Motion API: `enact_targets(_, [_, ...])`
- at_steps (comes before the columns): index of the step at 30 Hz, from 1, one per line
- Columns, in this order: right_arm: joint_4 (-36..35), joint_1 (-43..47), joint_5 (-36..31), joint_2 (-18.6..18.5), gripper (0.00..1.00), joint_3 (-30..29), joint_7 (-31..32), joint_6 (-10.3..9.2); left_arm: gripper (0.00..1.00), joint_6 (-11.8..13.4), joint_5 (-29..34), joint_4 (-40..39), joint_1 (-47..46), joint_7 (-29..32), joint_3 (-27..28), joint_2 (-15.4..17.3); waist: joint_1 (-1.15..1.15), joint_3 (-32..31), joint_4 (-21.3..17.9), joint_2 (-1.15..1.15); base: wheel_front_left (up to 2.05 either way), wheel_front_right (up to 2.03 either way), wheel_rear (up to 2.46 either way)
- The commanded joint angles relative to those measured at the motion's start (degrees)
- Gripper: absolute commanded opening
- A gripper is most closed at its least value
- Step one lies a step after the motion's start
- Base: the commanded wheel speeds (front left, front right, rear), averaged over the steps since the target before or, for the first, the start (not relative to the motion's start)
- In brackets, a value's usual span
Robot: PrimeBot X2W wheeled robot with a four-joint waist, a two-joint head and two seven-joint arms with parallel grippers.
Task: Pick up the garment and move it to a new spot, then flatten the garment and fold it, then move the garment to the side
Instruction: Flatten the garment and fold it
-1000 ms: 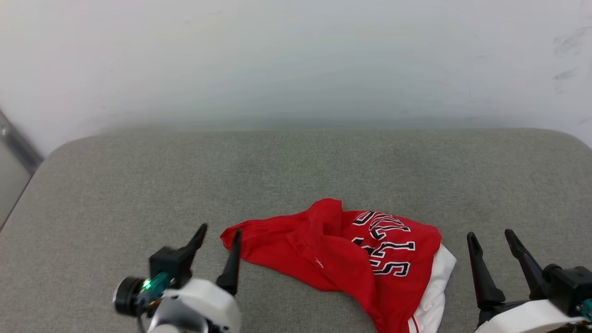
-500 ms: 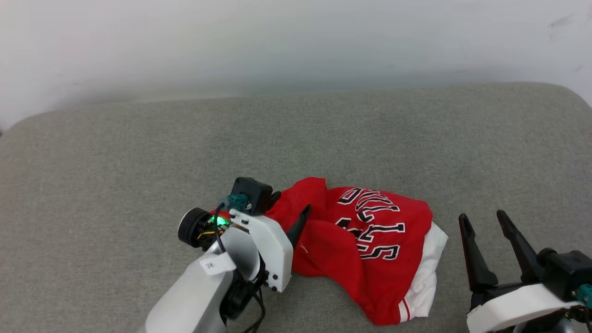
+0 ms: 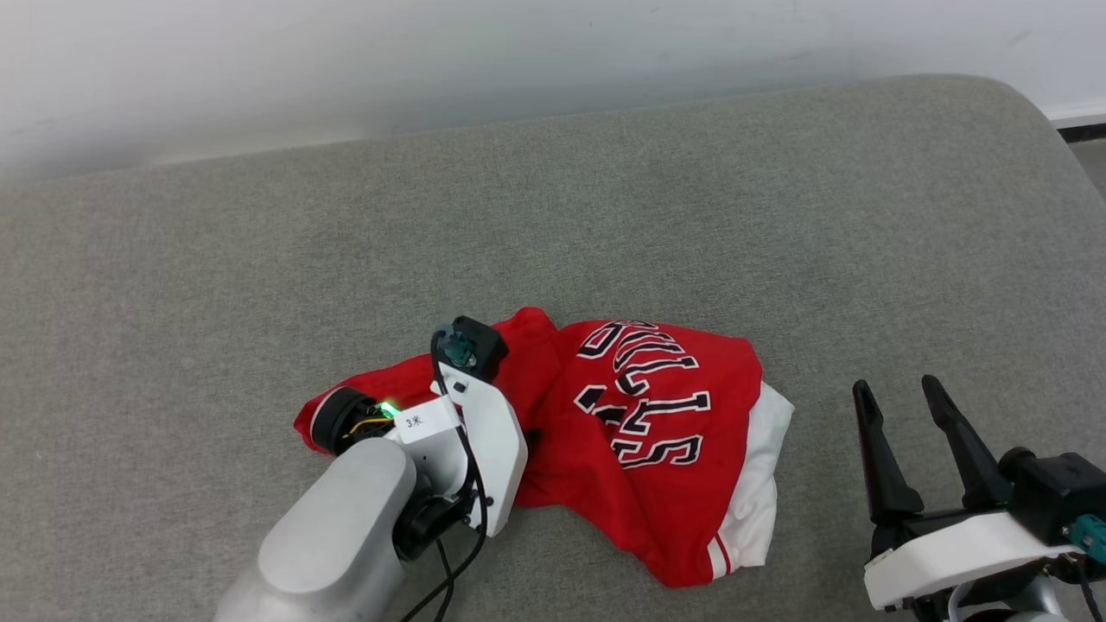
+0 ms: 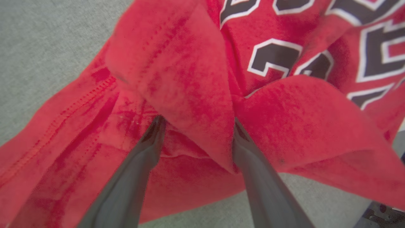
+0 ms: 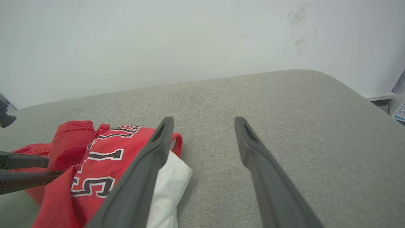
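Observation:
The garment (image 3: 665,449) is a red jersey with black white-outlined lettering and a white sleeve, lying crumpled on the grey cushion (image 3: 605,216) near its front. My left arm (image 3: 475,423) reaches over the garment's left part, pointing down into it. In the left wrist view my left gripper (image 4: 196,122) is open, its fingers pressed into the garment (image 4: 177,63) with a raised fold of red cloth between them. My right gripper (image 3: 894,386) stands open and empty to the right of the garment, not touching it. The right wrist view has the right gripper (image 5: 204,120) beside the garment (image 5: 104,158).
A white wall (image 3: 432,52) runs along the cushion's far edge. The cushion's rounded corner (image 3: 1037,104) is at the back right, with dark floor (image 3: 1084,131) past it. Bare cushion stretches behind the garment and to both sides.
The head camera has tilted down. My left gripper has moved from beside the garment's left tip onto the garment, its fingers now sunk into the cloth. The right gripper has come down a little.

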Motion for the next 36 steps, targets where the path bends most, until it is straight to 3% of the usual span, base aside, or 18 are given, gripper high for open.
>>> enact_targets(1, [0.17,-0.85,0.34,0.11,1.0,-0.04,-0.33,0.0,0.0,-0.15,-0.2,-0.01,-0.89,-0.21,0.24,0.21,-0.01,0.08,-0.09,0.0,0.0,0.0,0.0])
enact_targets(8, [1.38,-0.76,0.8,0.11,1.0,-0.65,-1.06,0.0,0.0,2.04,0.82,-2.91,0.59,-4.48,1.79,2.16,-0.01,-0.73,0.85,0.0,0.0,0.0,0.0])
enact_targets(15, [1.2,0.55,0.5,0.12,1.0,-1.64,-0.67,0.0,0.0,7.9,0.6,-11.33,6.73,-9.22,7.07,7.46,-0.01,-3.13,3.47,0.0,0.0,0.0,0.0])
enact_targets(20, [0.34,1.37,-0.09,0.12,1.0,-1.96,0.16,0.0,0.0,12.63,-1.34,-16.22,13.35,-9.18,11.93,11.76,-0.01,-4.45,5.35,0.0,0.0,0.0,0.0])
enact_targets(26, [-1.55,0.79,-0.77,0.1,1.0,-1.84,1.29,0.0,0.0,16.52,-3.59,-17.29,17.33,-10.6,16.95,13.82,-0.01,-3.35,6.18,0.0,0.0,0.0,0.0])
enact_targets(29, [-2.3,0.29,-1.18,0.11,1.0,-1.59,1.54,0.0,0.0,17.25,-5.06,-15.35,18.19,-11.4,18.76,13.85,-0.01,-2.44,5.73,0.0,0.0,0.0,0.0])
enact_targets(32, [-2.72,0.19,-1.29,0.1,1.0,-1.9,1.74,-0.01,0.0,16.31,-6.01,-13.22,18.67,-12.31,18.69,12.81,-0.01,-1.93,5.25,0.0,0.0,0.0,0.0])
enact_targets(33, [-2.8,0.21,-1.35,0.1,1.0,-1.99,1.74,0.0,0.36,16.15,-6.36,-12.52,18.77,-12.78,18.6,12.26,-0.01,-1.83,5.13,0.0,0.0,0.0,0.0])
enact_targets(34, [-2.86,0.25,-1.37,0.11,1.0,-2.05,1.72,0.0,1.0,15.95,-6.09,-11.99,18.69,-13.59,18.51,11.97,-0.01,-1.83,5.05,0.0,0.0,0.0,0.0])
enact_targets(36, [-2.88,0.42,-1.34,0.11,1.0,-2.17,1.78,0.0,1.0,15.76,-6.31,-11.16,18.74,-15.4,18.52,10.9,-0.01,-2.15,4.93,0.0,0.0,0.0,0.0])
